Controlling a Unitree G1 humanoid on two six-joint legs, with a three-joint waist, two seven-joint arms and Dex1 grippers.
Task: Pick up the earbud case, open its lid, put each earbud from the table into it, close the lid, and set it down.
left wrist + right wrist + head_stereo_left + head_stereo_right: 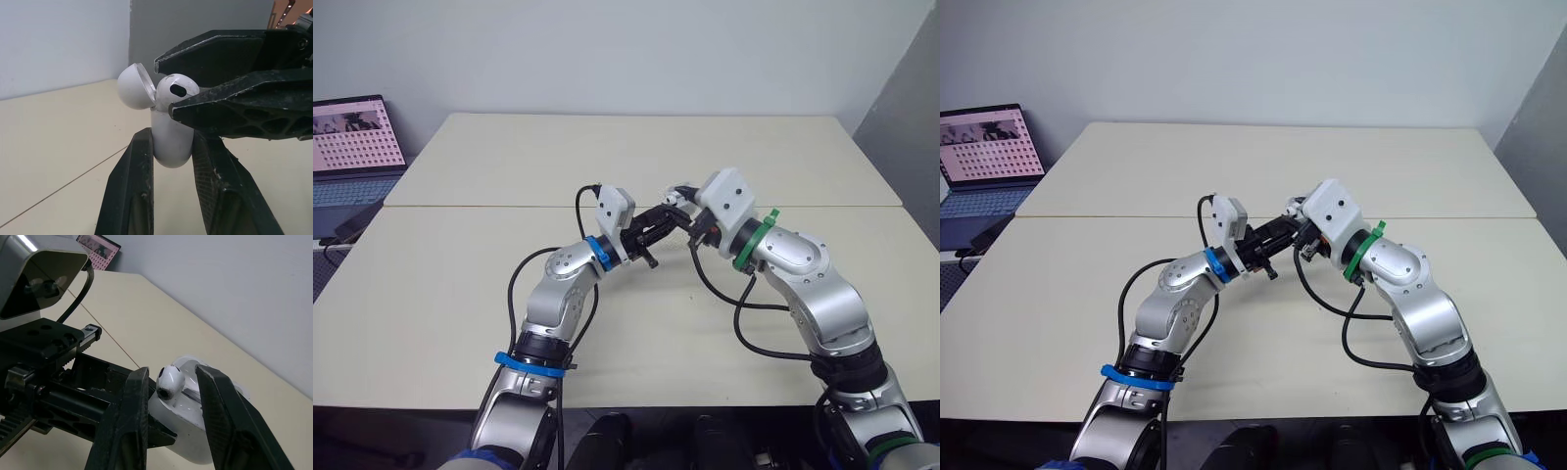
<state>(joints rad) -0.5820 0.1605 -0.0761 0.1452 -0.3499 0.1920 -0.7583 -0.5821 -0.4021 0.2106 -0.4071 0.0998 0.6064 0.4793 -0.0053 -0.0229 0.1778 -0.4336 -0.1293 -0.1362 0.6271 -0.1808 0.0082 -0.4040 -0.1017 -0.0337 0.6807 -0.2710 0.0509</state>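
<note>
Earbud case (171, 144): small and surely light, with a hard glossy shell rounded all over. I'd expect it to be slippery and apt to twist in a pinch. The sensible hold is across the lower body's broad flanks, clear of the hinge, and that is where it is taken.

Left gripper (172, 138): set narrow, one finger pressed on each side of the case's lower half. The case stands upright between the fingertips, held up off the table (460, 294). The lid (133, 87) is swung open and tipped back, away from the right gripper (171, 376).

Earbud (167, 380): tiny and smooth, and too hard a squeeze might squirt it out.

Right gripper: nearly closed, a finger on either side of the earbud's head, right at the case's open mouth and just above the left fingertips. I cannot tell how far the stem is seated.
</note>
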